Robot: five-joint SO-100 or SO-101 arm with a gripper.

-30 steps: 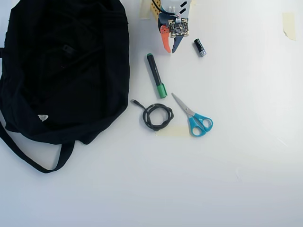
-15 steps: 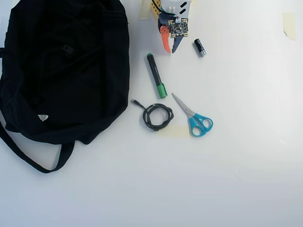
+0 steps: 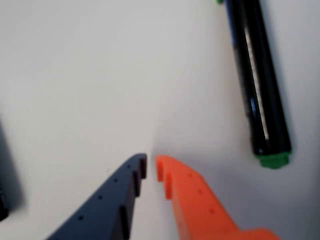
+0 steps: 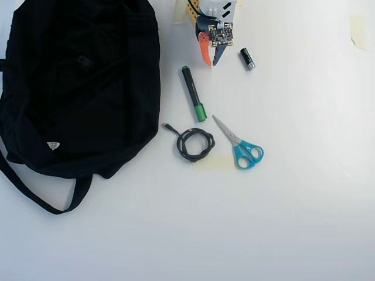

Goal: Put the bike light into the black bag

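Observation:
The black bag (image 4: 76, 88) lies at the left of the overhead view, with its strap (image 4: 35, 199) trailing toward the front and a small white tag (image 4: 53, 145). The bike light does not show in either view. A faint dark lump (image 4: 85, 61) sits on the bag, but I cannot tell what it is. My gripper (image 4: 211, 63) is at the top centre, right of the bag. In the wrist view my gripper (image 3: 151, 162) has its blue and orange jaws nearly touching over bare table, holding nothing.
A black marker with a green cap (image 4: 193, 93) (image 3: 257, 85) lies just beside the gripper. A small black-and-silver cylinder (image 4: 247, 59), a coiled black cable (image 4: 195, 144) and blue-handled scissors (image 4: 241, 146) lie on the white table (image 4: 281, 222). A dark blurred shape (image 3: 6, 185) is at the wrist view's left edge.

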